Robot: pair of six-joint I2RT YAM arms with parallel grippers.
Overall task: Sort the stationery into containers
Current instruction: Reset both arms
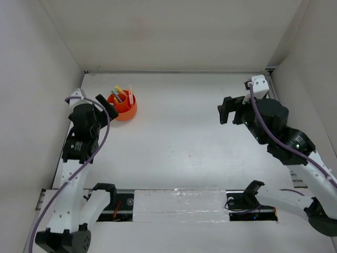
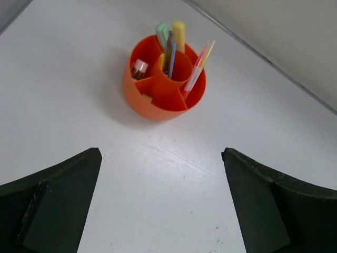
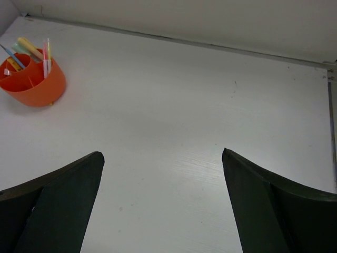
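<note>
The left gripper (image 2: 160, 155) hangs just short of the cup (image 2: 138, 103), fingers spread wide with nothing between them. The cup lies straight ahead of the fingertips, near the far-left corner of the table (image 1: 179, 137), and this arm is much the nearer. The stationery stands leaning in it: a pink block (image 2: 139, 67) in the left compartment, a green marker (image 2: 162, 31), blue pen (image 2: 171, 58) and yellow marker (image 2: 179, 34) about the middle well, and thin pens (image 2: 197, 66) on the right. No loose item shows on the table, so the sorting looks done. The right gripper (image 3: 160, 158), well apart to the right, is likewise spread and empty. Nothing stands in the way.
</note>
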